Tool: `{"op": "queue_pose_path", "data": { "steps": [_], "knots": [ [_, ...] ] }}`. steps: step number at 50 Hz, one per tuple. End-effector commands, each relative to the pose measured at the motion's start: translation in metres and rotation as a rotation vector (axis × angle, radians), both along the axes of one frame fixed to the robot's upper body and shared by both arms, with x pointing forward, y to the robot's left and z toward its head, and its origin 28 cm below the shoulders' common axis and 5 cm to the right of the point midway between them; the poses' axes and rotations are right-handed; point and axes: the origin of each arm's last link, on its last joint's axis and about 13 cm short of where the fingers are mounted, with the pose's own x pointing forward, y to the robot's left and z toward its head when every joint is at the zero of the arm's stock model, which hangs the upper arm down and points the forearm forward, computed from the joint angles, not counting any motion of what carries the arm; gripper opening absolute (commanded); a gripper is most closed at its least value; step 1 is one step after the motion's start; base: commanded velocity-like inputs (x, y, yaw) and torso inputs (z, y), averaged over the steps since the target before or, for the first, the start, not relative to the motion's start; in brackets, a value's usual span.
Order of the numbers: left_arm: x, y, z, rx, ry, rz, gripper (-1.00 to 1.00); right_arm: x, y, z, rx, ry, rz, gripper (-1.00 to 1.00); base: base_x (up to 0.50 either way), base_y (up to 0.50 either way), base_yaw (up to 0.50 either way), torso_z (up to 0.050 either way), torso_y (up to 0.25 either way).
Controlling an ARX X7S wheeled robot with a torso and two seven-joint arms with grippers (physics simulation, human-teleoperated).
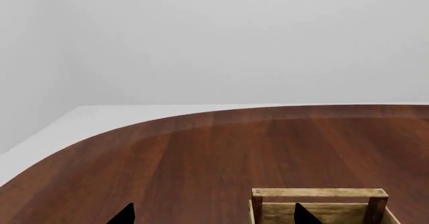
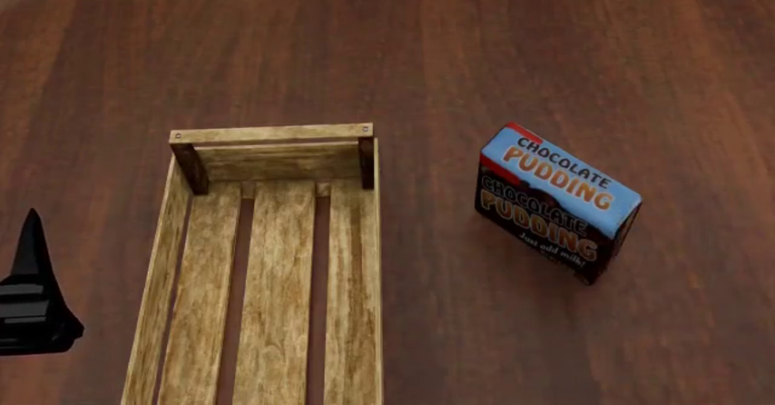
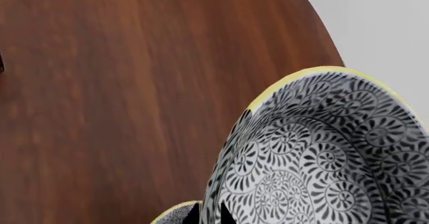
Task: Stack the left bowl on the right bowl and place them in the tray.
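A black-and-white floral bowl with a yellow rim [image 3: 322, 148] fills the right wrist view, tilted above the wooden table. My right gripper [image 3: 208, 215] is shut on its rim, one dark fingertip on each side of the wall. Beside the fingers shows a small piece of a second yellow-rimmed patterned rim [image 3: 171, 215]. The tray [image 2: 351, 269], a light wooden crate with a slatted bottom, lies empty in the head view. My left gripper [image 1: 214, 215] is open, hovering at the tray's left side over one corner post [image 1: 256, 199]. Neither bowl shows in the head view.
A chocolate pudding box [image 2: 557, 192] stands to the right of the tray. The dark wooden table [image 1: 201, 153] has a rounded edge beyond the left gripper, and its edge also runs close beside the held bowl.
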Motion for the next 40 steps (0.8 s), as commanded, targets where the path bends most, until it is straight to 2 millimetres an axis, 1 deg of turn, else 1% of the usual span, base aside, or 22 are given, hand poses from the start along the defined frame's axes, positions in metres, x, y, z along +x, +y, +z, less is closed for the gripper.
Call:
{"op": "queue_pose_path", "data": {
  "steps": [1,24,40],
  "knots": [
    [0.0,0.0,0.0,0.001,0.001,-0.002,1.0,-0.006,-0.005,-0.006,-0.008,0.006,-0.033,-1.0,0.0,0.0,0.0,0.0,0.0],
    [-0.001,-0.001,-0.001,0.003,0.001,-0.008,1.0,-0.019,-0.008,-0.03,0.04,0.029,-0.057,-1.0,0.0,0.0,0.0,0.0,0.001],
    [0.0,-0.001,-0.001,0.001,0.004,-0.008,1.0,-0.021,-0.006,-0.043,0.057,0.047,-0.054,-1.0,0.0,0.0,0.0,0.0,0.0]
  ]
}}
